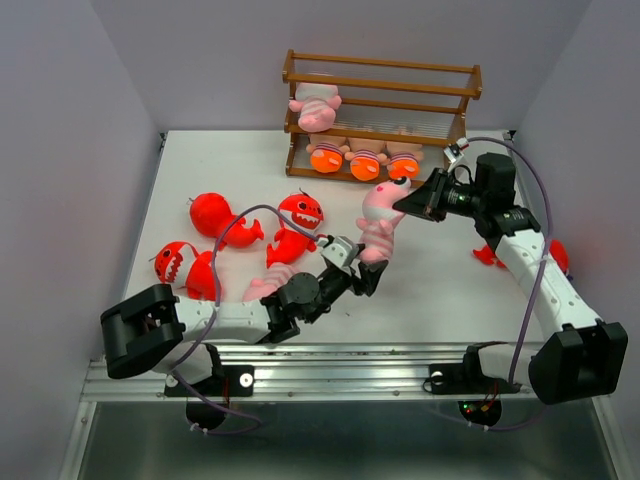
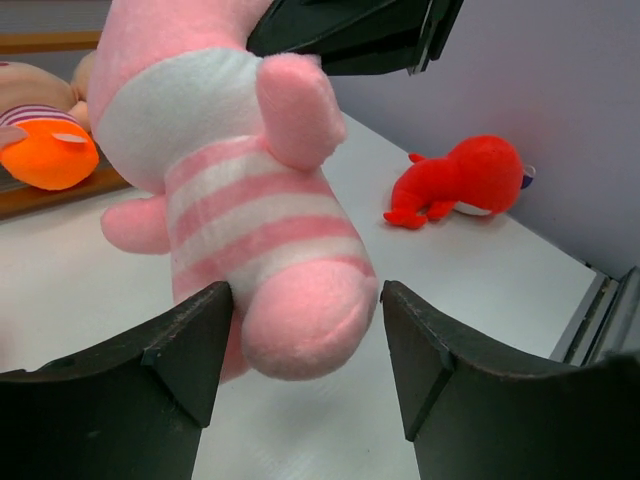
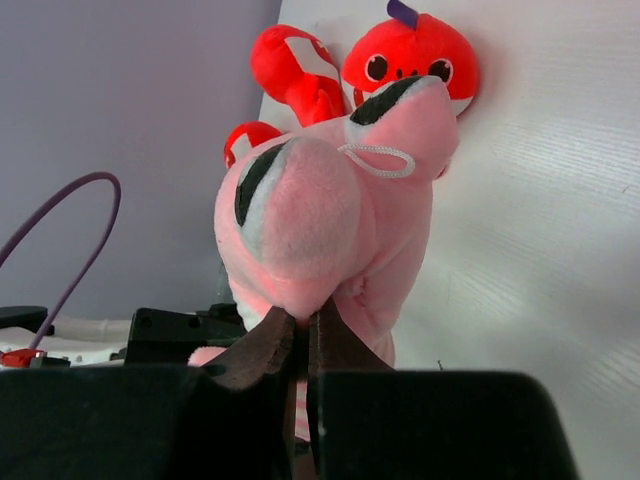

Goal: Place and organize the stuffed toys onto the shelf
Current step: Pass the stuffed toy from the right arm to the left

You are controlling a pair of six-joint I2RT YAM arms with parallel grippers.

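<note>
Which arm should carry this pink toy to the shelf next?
Right. The right hand is shut on the head of the pink toy and sits nearer the shelf; the left hand stands open around its foot.

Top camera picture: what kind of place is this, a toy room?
Probably a robot test booth, not a playroom: plain walls box in a white table, and robot arms, left and right, are bolted to a metal rail at its near edge.

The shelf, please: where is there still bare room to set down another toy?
On the shelf, the top level looks bare and the middle level is free right of the pink toy. The bottom level is crowded: three orange-footed dolls fill it.
</note>
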